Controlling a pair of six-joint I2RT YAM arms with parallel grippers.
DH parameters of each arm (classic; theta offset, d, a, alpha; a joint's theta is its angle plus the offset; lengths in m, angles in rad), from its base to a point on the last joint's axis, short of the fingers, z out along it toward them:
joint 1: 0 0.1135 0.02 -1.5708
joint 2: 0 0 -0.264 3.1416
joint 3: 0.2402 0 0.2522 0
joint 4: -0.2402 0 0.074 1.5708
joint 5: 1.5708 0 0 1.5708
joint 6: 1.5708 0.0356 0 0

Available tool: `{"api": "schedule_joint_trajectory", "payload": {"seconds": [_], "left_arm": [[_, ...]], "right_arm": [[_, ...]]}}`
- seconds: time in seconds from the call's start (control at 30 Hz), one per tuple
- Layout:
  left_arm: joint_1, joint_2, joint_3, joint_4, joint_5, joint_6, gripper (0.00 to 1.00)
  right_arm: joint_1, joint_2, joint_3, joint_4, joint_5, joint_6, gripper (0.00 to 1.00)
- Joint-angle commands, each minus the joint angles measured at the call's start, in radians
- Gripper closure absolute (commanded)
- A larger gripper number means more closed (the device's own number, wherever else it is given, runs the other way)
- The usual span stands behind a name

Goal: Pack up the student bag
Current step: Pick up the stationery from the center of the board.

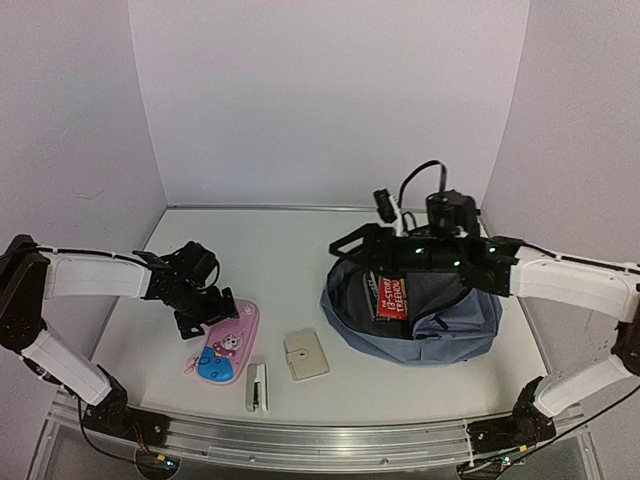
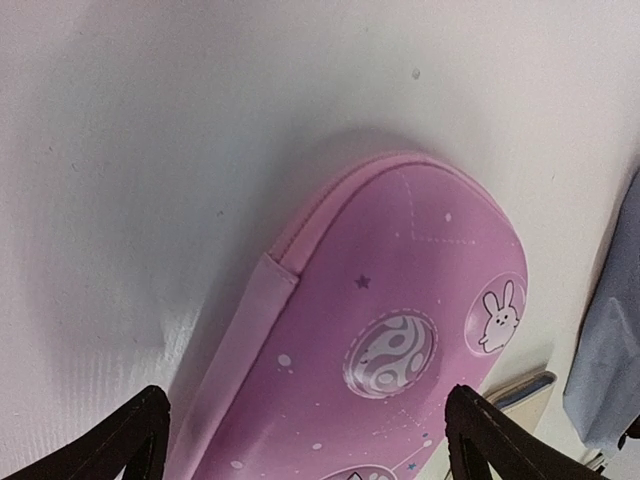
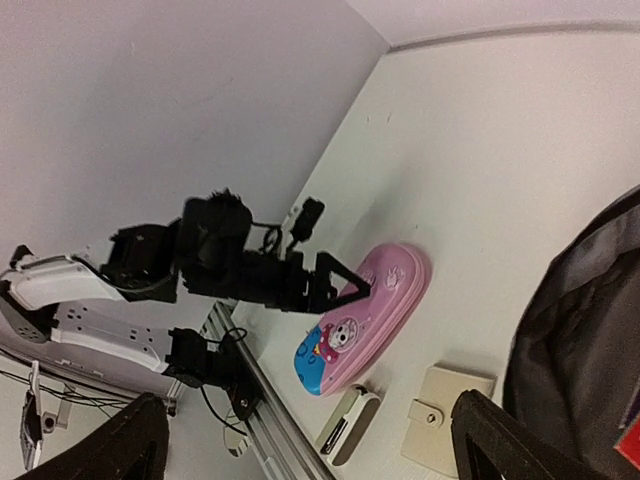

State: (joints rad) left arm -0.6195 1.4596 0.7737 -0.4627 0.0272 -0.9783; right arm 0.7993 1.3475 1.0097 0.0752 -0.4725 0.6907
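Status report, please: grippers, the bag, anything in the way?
Left gripper open over pink pencil case. Right gripper open above student bag, red book inside. Stapler and wallet lie beside case.

The left pincer [image 2: 307, 398] has its jaws wide apart. Only its two black fingertips [image 2: 135, 440] show, and a pink pencil case [image 2: 400, 300] lies between them and reaches forward past them on the white table [image 2: 150, 150]. The case has a zip seam along the edge nearer the left-hand tip, and it is printed with a planet, a small white rabbit and stars; whether the tips touch it I cannot tell. Outside the right-hand tip shows the corner of a beige flat item [image 2: 525, 392], and further out a fold of the slate-blue student bag [image 2: 610, 330].
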Motion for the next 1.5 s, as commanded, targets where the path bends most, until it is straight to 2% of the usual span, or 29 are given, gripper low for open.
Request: {"api": "schedule_joint_trajectory", "payload": {"seconds": [0.0,0.13,0.3,0.53,0.83,1.0,1.1,1.27,1.47], "left_arm": [[0.032,-0.098,-0.058,0.082,0.079,0.07,0.04],[0.054,-0.14,-0.106,0.108,0.121,0.117,0.09],[0.111,-0.138,-0.16,0.169,0.208,0.147,0.15],[0.116,-0.094,-0.175,0.216,0.263,0.153,0.27],[0.116,-0.005,-0.159,0.228,0.271,0.131,0.4],[0.115,0.017,-0.156,0.241,0.277,0.124,0.49],[0.116,0.021,-0.153,0.24,0.277,0.122,0.53],[0.116,0.021,-0.156,0.239,0.275,0.115,0.6],[0.116,0.026,-0.164,0.248,0.275,0.105,0.66]], "right_arm": [[0.13,0.2,0.077,0.23,0.107,0.143,0.06],[0.193,0.388,0.147,0.308,0.121,0.23,0.1],[0.23,0.597,0.247,0.326,0.136,0.3,0.16],[0.245,0.797,0.346,0.327,0.151,0.343,0.26],[0.245,0.933,0.45,0.312,0.154,0.358,0.29],[0.245,1.002,0.497,0.325,0.101,0.361,0.32],[0.245,1.019,0.506,0.372,0.075,0.357,0.35],[0.245,1.035,0.509,0.484,0.035,0.378,0.45],[0.245,1.072,0.511,0.683,-0.053,0.415,0.5]]}}
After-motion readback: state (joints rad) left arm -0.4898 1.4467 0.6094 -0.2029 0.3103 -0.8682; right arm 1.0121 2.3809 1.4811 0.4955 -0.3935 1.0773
